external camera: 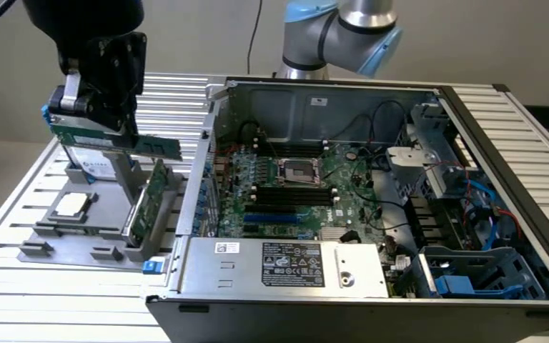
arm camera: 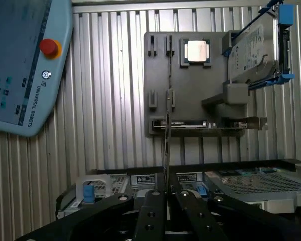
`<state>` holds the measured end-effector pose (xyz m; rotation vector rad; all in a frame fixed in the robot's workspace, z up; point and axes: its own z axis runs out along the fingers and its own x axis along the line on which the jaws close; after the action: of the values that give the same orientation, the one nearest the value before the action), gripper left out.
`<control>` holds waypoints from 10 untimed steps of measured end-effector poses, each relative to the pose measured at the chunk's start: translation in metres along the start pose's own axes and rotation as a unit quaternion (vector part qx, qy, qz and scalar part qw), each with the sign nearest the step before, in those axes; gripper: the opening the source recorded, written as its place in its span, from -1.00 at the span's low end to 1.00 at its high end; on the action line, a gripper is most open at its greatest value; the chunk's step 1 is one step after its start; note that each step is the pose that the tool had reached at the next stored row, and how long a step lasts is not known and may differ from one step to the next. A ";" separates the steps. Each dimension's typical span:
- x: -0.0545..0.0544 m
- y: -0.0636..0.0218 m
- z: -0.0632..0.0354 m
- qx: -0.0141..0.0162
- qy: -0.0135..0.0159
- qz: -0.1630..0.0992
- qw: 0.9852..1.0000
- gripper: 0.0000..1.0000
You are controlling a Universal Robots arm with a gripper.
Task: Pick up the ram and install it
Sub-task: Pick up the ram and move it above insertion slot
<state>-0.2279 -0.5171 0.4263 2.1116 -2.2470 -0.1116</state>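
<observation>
Above grey holder (external camera: 58, 241), pincer (external camera: 96, 120) clamps ram (external camera: 156, 148); wrist view: edge-on.

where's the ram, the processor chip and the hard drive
ram (external camera: 156, 147), exterior view, free end of the green stick
processor chip (arm camera: 196, 50), wrist view, middle of its silver lid
hard drive (arm camera: 251, 52), wrist view, its labelled face

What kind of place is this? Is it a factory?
Probably a robot lab workbench: a silver-and-blue robot arm, an open grey-and-black computer case on a ribbed metal table, and the hand gripping a thin green ram stick.
</observation>
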 end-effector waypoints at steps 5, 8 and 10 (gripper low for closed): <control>-0.002 -0.0223 -0.0031 0.000 0.000 0.000 1.000 -0.73; -0.005 -0.0360 -0.0043 0.000 0.000 0.000 1.000 -0.73; -0.007 -0.0449 -0.0051 0.000 0.000 0.000 1.000 -0.73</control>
<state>-0.1824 -0.5131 0.4274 2.1116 -2.2469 -0.1114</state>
